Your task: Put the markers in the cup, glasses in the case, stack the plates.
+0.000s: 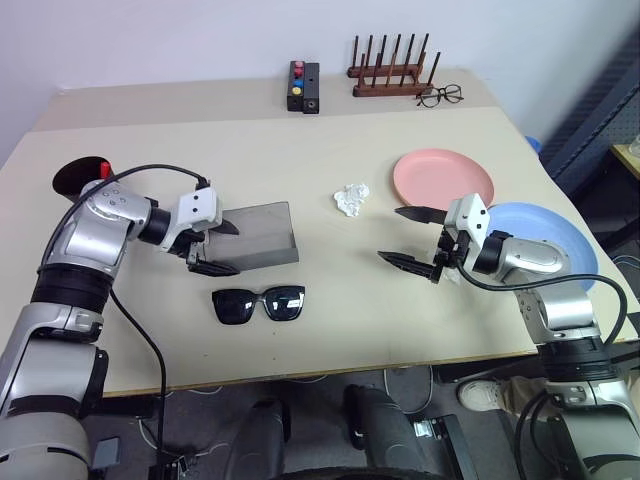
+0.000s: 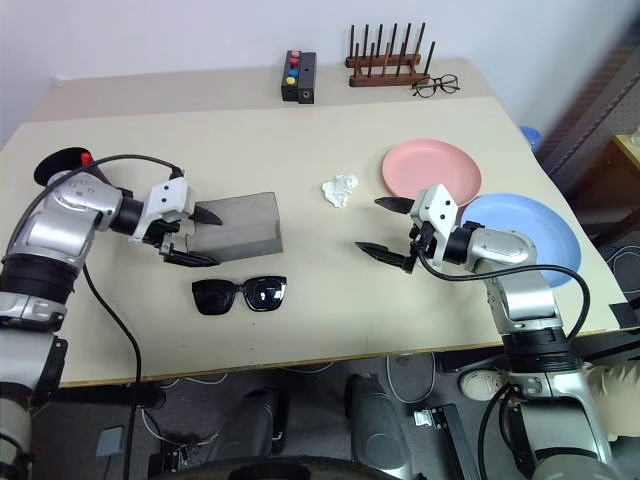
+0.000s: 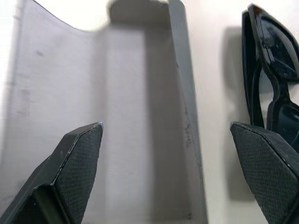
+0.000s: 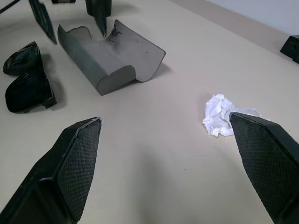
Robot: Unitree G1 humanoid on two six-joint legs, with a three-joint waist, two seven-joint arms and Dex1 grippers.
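Note:
The grey case [image 1: 262,235] lies open on the table's left side. My left gripper [image 1: 236,249] is open at the case's left end, one finger over its inside and the other past its near edge, holding nothing. The black glasses [image 1: 258,303] lie folded just in front of the case, also seen beside it [image 3: 273,60]. The dark cup [image 1: 78,178] stands at the far left with a red tip [image 1: 102,166] showing at its rim. The pink plate [image 1: 443,178] and the blue plate [image 1: 555,240] lie side by side on the right. My right gripper [image 1: 390,234] hovers open and empty left of the plates.
A crumpled white paper [image 1: 351,198] lies mid-table, between the case and the pink plate. At the back stand a black box with coloured buttons [image 1: 303,86], a wooden peg rack [image 1: 390,72] and thin wire-rimmed eyeglasses [image 1: 440,96].

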